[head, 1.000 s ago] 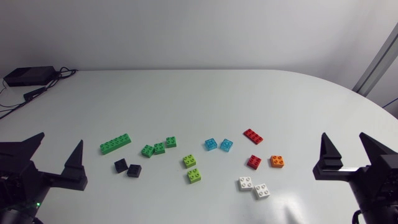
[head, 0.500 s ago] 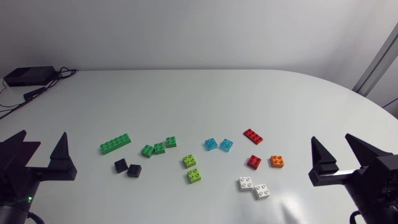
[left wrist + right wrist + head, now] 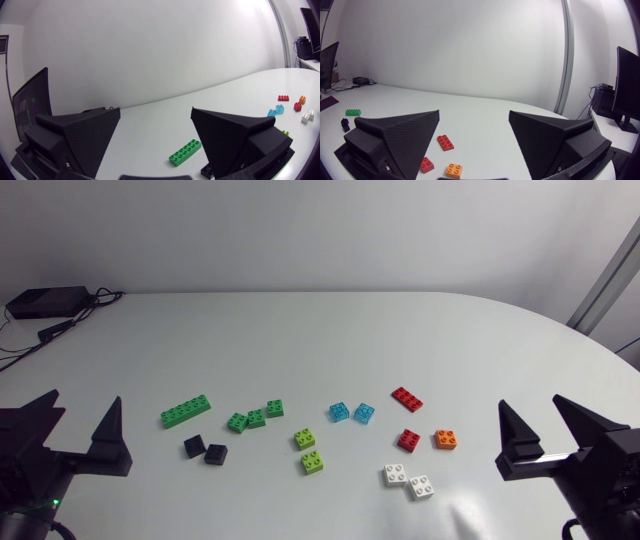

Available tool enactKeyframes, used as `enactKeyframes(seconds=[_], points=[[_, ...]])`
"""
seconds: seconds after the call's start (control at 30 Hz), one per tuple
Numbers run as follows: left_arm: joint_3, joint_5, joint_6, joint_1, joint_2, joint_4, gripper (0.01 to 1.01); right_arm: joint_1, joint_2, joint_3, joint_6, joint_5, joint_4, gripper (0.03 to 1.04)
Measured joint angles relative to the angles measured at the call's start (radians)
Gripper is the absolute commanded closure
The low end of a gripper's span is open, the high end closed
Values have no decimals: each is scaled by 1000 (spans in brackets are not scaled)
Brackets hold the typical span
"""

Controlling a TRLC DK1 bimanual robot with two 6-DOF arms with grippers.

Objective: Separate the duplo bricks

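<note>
Up top, duplo bricks (image 3: 339, 412) lie loose on the counter (image 3: 320, 340), strung from the long green brick (image 3: 186, 411) toward the right gripper (image 3: 530, 401). The left gripper (image 3: 86, 397) sits near that brick, and both pairs of fingers are spread, empty. Left wrist: that brick just ahead. Right wrist: it's far off.

My left claw (image 3: 89, 396) and right claw (image 3: 530, 401) are matte black, with a fine cross-hatch on the inner faces. The table (image 3: 320, 340) is white. Brick colours: one long green brick (image 3: 186, 411), three green bricks (image 3: 256, 417), two black bricks (image 3: 194, 446), two lime bricks (image 3: 305, 439), two light-blue bricks (image 3: 339, 412), two red bricks (image 3: 406, 398), one orange brick (image 3: 446, 439), two white bricks (image 3: 396, 475)
</note>
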Motion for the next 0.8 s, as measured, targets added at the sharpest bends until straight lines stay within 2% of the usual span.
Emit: enactKeyframes(seconds=[0.23, 0.53, 0.8], points=[[0, 28, -21, -20, 0, -1, 44, 0, 0, 0, 0, -13, 3, 67], [0, 32, -23, 4, 0, -1, 44, -14, 0, 0, -50, 2, -4, 67], [0, 62, -34, 24, 0, -9, 44, -14, 0, 0, -50, 2, -4, 69]])
